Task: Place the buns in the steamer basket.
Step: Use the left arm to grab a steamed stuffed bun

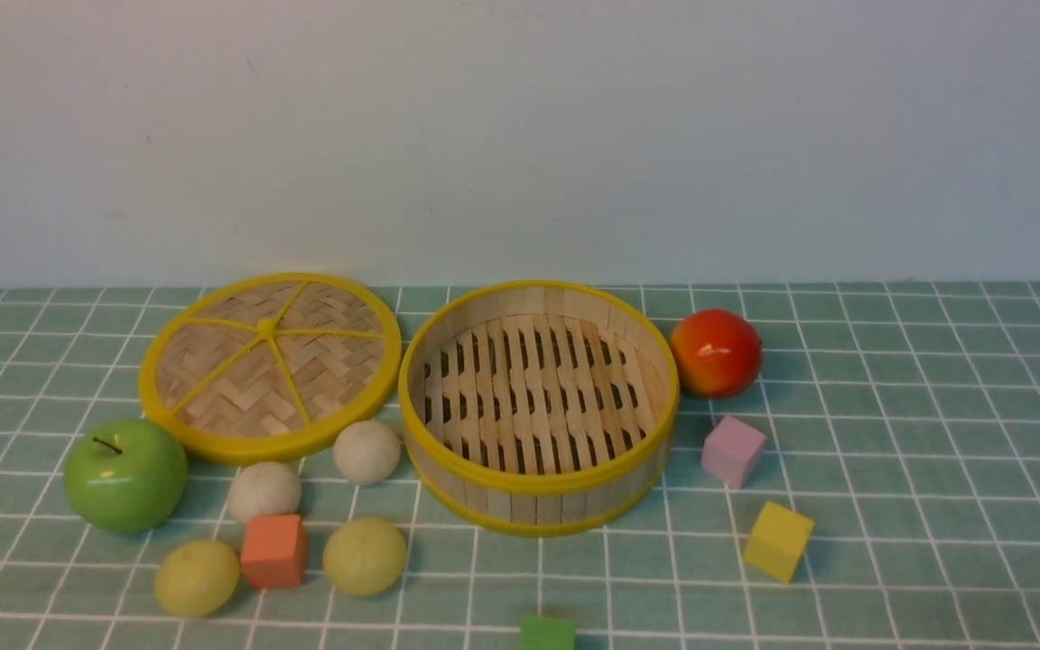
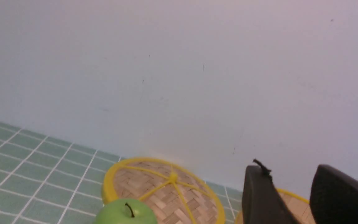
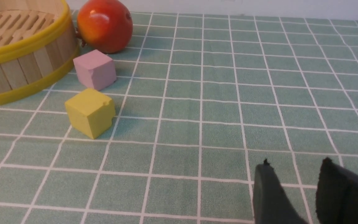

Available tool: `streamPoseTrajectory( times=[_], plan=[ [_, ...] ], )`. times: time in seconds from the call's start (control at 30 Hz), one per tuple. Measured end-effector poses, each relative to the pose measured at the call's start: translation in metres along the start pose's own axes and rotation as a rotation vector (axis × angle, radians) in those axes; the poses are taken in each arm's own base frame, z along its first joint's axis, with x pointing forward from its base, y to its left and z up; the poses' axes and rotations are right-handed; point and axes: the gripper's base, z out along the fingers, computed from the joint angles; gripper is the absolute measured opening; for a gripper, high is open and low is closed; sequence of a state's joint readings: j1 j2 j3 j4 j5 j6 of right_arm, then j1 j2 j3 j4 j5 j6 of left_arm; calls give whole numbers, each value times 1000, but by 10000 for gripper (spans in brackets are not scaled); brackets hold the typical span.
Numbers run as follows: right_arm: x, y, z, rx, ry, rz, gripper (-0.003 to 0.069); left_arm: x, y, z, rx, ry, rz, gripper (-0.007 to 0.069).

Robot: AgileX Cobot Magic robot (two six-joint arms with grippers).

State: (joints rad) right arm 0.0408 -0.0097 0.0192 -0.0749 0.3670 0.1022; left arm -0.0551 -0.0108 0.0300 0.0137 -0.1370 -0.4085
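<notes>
A: Where do the buns sit right now?

B: All four are on the checked cloth (image 1: 935, 451), none in the steamer basket (image 1: 533, 495), whose slatted floor is bare. They cluster on the robot's left of it. The first off-white bun (image 1: 366, 451) is just beside the basket's wall and the woven lid (image 1: 269, 366). The second off-white bun (image 1: 264, 492) is nearer the green apple (image 1: 125, 474). The left yellow-green bun (image 1: 197, 578) and the right yellow-green bun (image 1: 364, 555) flank an orange cube (image 1: 273, 551).

A: So which arm is better placed?

B: The left, I judge. The right gripper (image 3: 295, 169) hangs low over the cloth on the basket's far side, near the yellow cube (image 3: 90, 112) and pink cube (image 3: 95, 69), jaws apart and empty. The left gripper (image 2: 287, 177) is likewise parted on nothing. Its camera catches the apple and lid but mostly wall, and no bun, so the buns probably lie lower than where it points.

A: Any long axis to line up with?

B: None, they are round balls, so any approach angle should serve; what matters is that the carry runs rightward, up over the yellow rim
</notes>
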Motion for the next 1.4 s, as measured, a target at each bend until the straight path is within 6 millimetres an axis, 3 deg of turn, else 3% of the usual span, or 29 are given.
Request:
streamPoseTrajectory(
  times=[0.13, 0.17, 0.27, 0.4, 0.5, 0.7, 0.83, 0.93, 1.13, 1.4],
  plan=[
    [0, 0, 0, 0, 0, 0, 239, -18, -8, 0, 19, -46, -17, 238],
    [0, 0, 0, 0, 0, 0, 239, -40, -17, 1, 38, -89, -27, 238],
    [0, 0, 0, 0, 0, 0, 239, -79, -33, 8, 39, -91, -52, 238],
    [0, 0, 0, 0, 0, 0, 239, -117, -49, 28, -26, 50, -61, 238],
    [0, 0, 0, 0, 0, 0, 239, -127, -52, 50, -110, 233, -55, 238],
    [0, 0, 0, 0, 0, 0, 239, -113, -47, 90, -183, 413, -54, 238],
    [0, 0, 0, 0, 0, 0, 239, -94, -41, 110, -229, 530, -97, 238],
    [0, 0, 0, 0, 0, 0, 239, -67, -32, 125, -311, 728, -130, 238],
    [0, 0, 0, 0, 0, 0, 239, -29, -19, 133, -403, 1030, -111, 238],
    [0, 0, 0, 0, 0, 0, 239, -15, -22, 144, -324, 1179, -80, 238]
  ],
)
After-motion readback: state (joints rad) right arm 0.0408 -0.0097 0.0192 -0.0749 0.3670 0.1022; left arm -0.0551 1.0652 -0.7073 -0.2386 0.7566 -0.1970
